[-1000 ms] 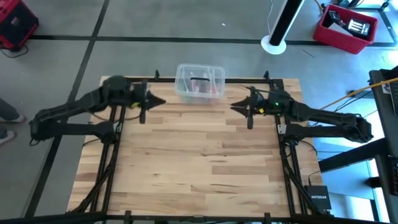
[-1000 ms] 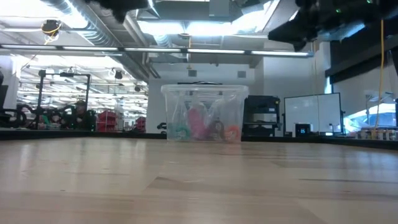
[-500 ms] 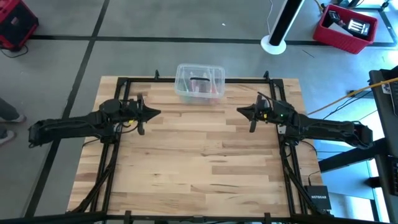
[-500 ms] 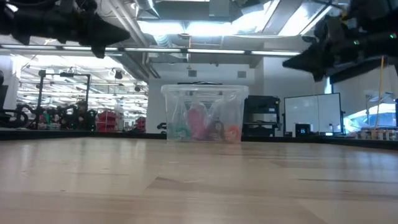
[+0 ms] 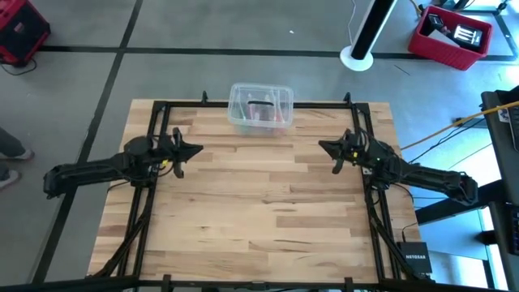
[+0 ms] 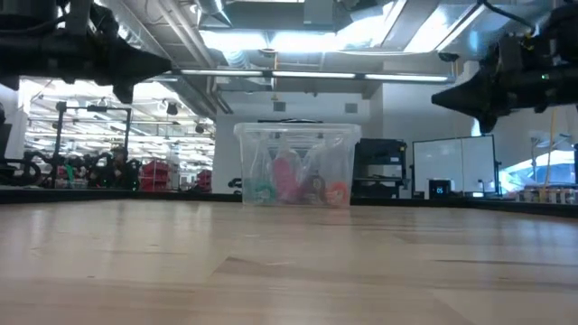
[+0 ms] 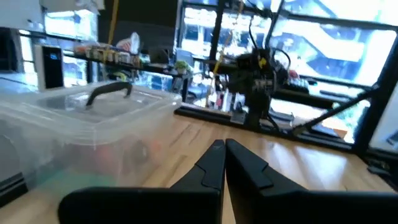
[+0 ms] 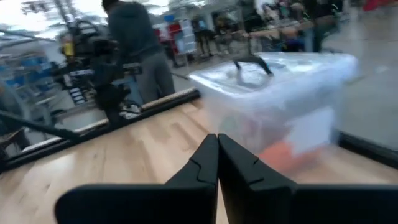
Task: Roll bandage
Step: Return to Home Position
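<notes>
Both arms have drawn back from the clear box (image 5: 232,109). From above, the left end effector (image 5: 188,151) and right end effector (image 5: 324,147) flank it, well apart. The low view shows the pink bandage (image 6: 287,178) inside the box. Each wrist view shows its fingers pressed together.

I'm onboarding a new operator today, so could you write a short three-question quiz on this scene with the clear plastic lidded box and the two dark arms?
1. True or false: the clear plastic box with the dark handle has its lid on.
2. Where is the pinkish-red fabric bandage? A inside the box; B on the bare tabletop; C on the floor.
3. Fill in: the left gripper and the right gripper hang above the table with fingers ____, holding nothing.
Key: 1 true; 2 A; 3 shut.
</notes>
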